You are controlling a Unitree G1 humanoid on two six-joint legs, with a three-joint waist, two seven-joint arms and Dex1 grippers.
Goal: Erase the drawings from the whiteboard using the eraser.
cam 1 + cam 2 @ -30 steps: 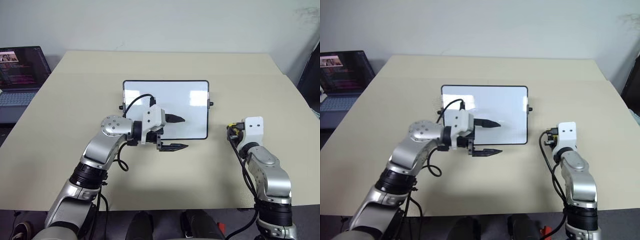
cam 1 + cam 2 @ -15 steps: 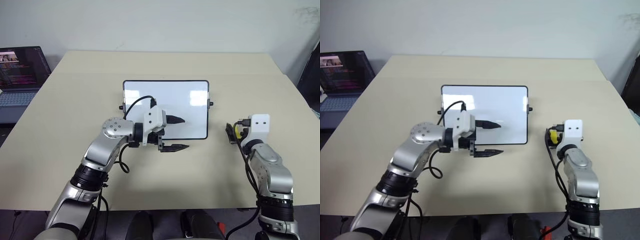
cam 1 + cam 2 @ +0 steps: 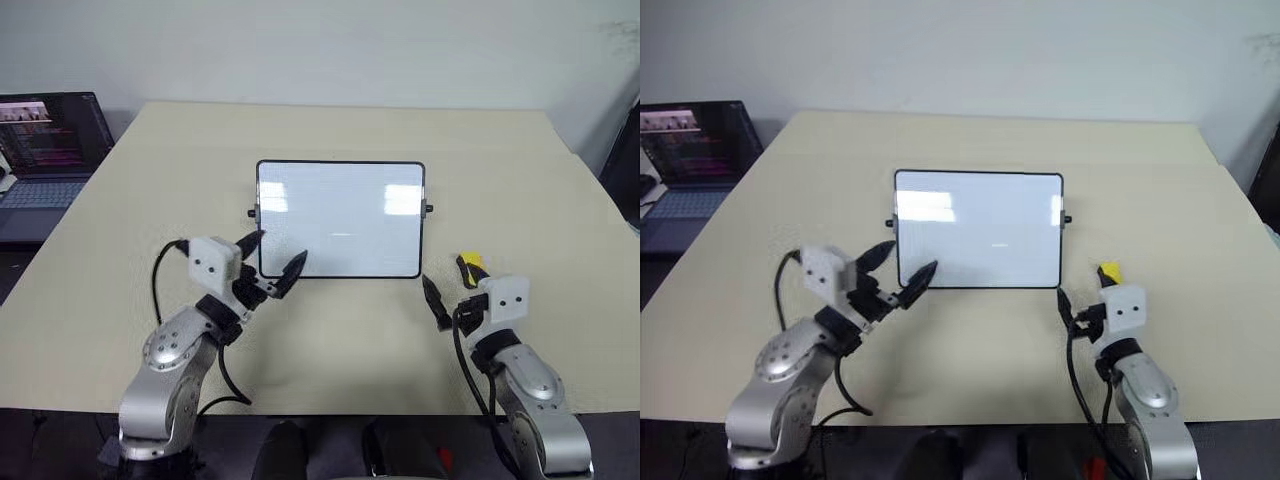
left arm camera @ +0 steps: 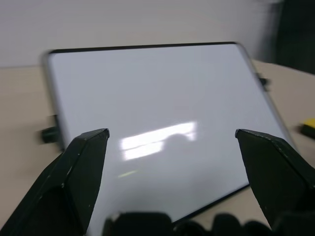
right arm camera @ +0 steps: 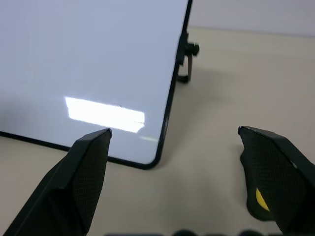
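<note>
White and glossy, the whiteboard [image 3: 340,218] is propped up in the middle of the table [image 3: 520,180], and you are looking at a surface with no red drawings left that these views can pick out, only glare. So judge the step in hand as finishing up: you are pulling both arms clear, and doing it well means keeping them low, away from the frame, and not nudging the eraser.

Your left gripper [image 3: 272,262] is hovering just off the board's near left corner, fingers spread wide with nothing between them. Your right gripper [image 3: 452,285] is standing wide open too, holding nothing, near the board's near right corner.

The eraser [image 3: 471,266] is sitting on the table just beside the right gripper, apart from the board.

The head views are giving you the whole layout, plus a laptop [image 3: 45,145] on your far left. The right wrist view is showing what they cannot: the eraser [image 5: 262,199] lying right against the gripper's outer finger, possibly touching. The left wrist view is confirming a bare board close up.
</note>
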